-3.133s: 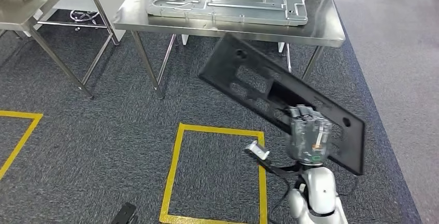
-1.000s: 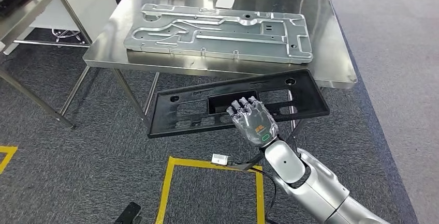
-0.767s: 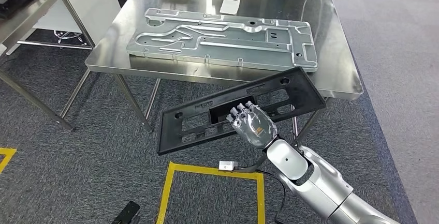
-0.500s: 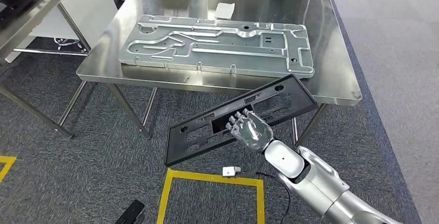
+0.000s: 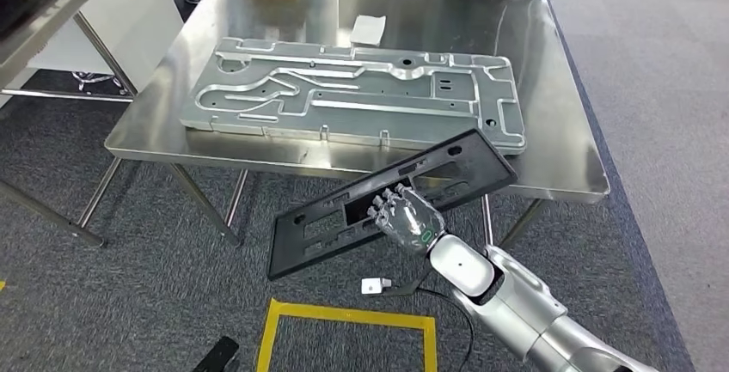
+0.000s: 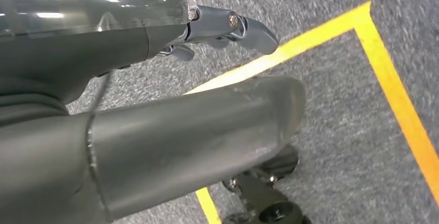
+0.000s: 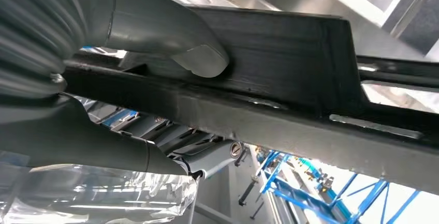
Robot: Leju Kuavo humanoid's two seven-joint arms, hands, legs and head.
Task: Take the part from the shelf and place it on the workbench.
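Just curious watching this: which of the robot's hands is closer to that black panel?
Right. The right hand grips the black panel; the left hand hangs over the carpet's yellow tape.

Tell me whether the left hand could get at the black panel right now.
Probably not as things stand. The left hand hangs low over the carpet and yellow floor tape, while the right hand holds the black panel up near the steel workbench.

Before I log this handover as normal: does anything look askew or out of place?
The black plastic frame in the right hand is tilted, its far corner over the workbench edge, its near end hanging off the bench.
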